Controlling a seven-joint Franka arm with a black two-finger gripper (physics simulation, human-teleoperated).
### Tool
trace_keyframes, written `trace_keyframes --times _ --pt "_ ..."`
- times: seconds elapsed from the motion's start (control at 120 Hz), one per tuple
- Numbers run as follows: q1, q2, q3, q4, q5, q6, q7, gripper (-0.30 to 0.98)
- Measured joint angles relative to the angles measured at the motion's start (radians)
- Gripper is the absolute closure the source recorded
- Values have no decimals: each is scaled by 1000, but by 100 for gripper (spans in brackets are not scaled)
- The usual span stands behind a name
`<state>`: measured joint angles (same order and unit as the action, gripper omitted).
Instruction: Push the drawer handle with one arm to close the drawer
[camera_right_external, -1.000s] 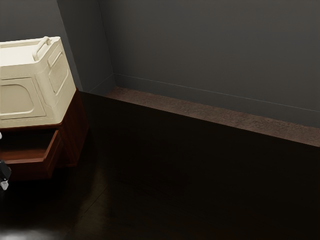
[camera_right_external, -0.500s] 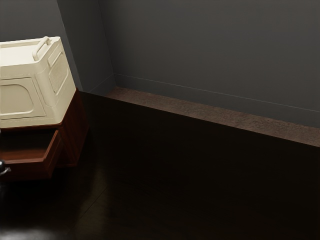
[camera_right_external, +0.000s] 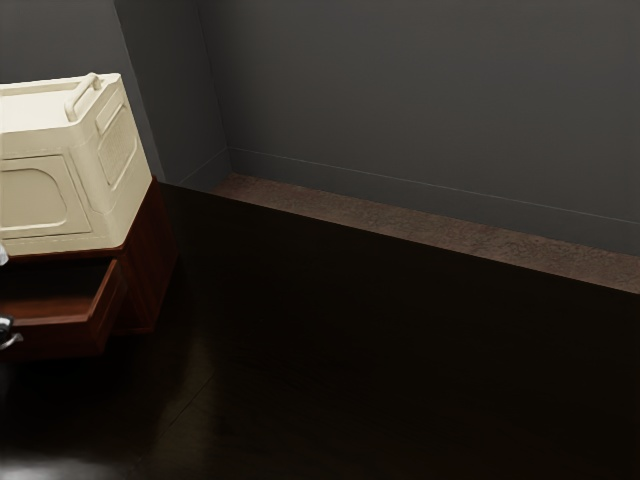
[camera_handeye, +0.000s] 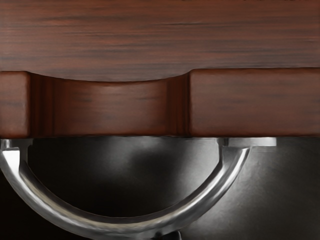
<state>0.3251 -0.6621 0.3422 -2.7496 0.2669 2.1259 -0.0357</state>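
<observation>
We see the drawer (camera_right_external: 65, 341) standing open, pulled out from the reddish-brown wooden cabinet (camera_right_external: 152, 262), with a cream box (camera_right_external: 40, 195) resting on top of the cabinet. All of this sits at the exterior view's left, on a dark, glossy table (camera_right_external: 380, 340). Our claw (camera_right_external: 5, 327) is at the exterior view's left edge, by the front of the drawer and partly cut off; we cannot tell whether it is wide or narrow, or whether it touches the handle. In the wrist view, the curved silver handle (camera_handeye: 125, 223) bows out from the drawer's front, both its ends against the wood, and a shallow dip runs along the front's edge between them. A small dark shape (camera_handeye: 173, 235) lies at the handle's outer curve; we cannot tell what it is.
</observation>
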Motion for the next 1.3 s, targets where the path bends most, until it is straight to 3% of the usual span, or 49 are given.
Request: trace_keyframes --times 1.3 --pt "-28 248 -2 166 -59 172 -3 79"
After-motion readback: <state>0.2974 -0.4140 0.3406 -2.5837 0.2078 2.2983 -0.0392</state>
